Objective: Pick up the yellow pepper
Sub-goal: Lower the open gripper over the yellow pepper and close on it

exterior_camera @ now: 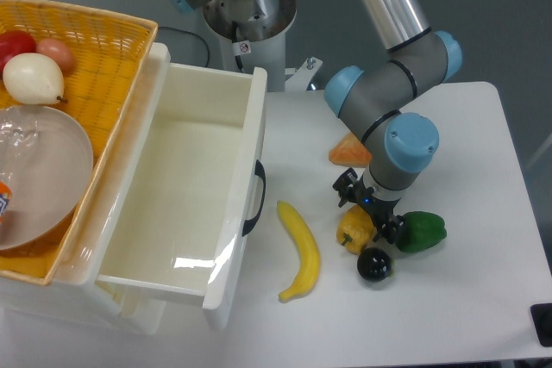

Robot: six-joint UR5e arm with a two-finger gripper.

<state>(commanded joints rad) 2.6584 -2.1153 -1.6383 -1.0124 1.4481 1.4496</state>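
The yellow pepper (354, 228) is small, lumpy and glossy, and lies on the white table right of the banana. My gripper (369, 215) points down directly over it, its wrist covering the pepper's upper right side. The fingers are open, not closed on the pepper. The dark green pepper (422, 232) lies just to the right, touching the gripper's side.
A banana (301, 250) lies left of the pepper. A dark round fruit (375, 265) sits just below it. An orange piece (348, 152) lies behind the arm. An open white drawer (185, 196) and a wicker basket (103, 49) stand at left.
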